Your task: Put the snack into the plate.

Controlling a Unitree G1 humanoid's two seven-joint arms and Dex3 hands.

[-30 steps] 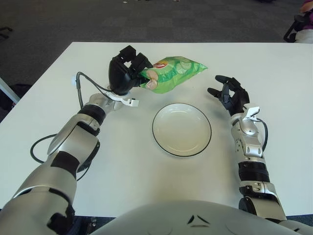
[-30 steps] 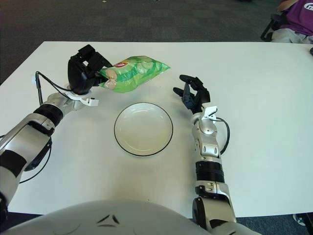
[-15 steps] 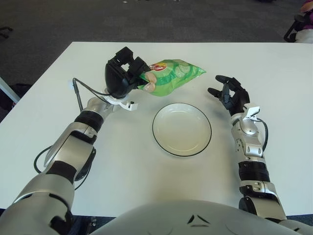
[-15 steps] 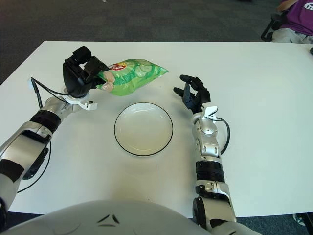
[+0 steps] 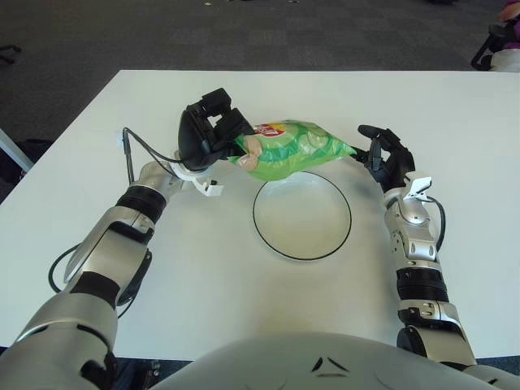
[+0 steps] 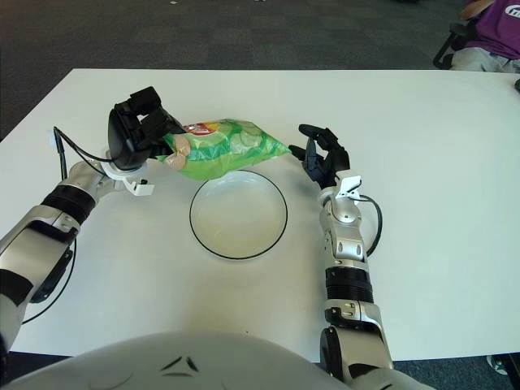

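Observation:
My left hand [image 5: 213, 136] is shut on the left end of a green snack bag [image 5: 296, 149] and holds it in the air, lying flat over the far rim of the plate. The white plate [image 5: 302, 221] with a dark rim sits on the table in front of me, nothing in it. The bag also shows in the right eye view [image 6: 229, 148], above the plate [image 6: 239, 219]. My right hand [image 5: 383, 154] rests on the table to the right of the plate, fingers spread and empty, just past the bag's right tip.
The white table [image 5: 203, 268] stretches around the plate. A thin cable [image 5: 132, 154] loops off my left wrist. Dark carpet lies beyond the far edge, with a person's chair at the far right [image 6: 479, 36].
My left hand has carried the bag rightward and down, from left of and behind the plate to over the plate's far rim. The right hand has not moved.

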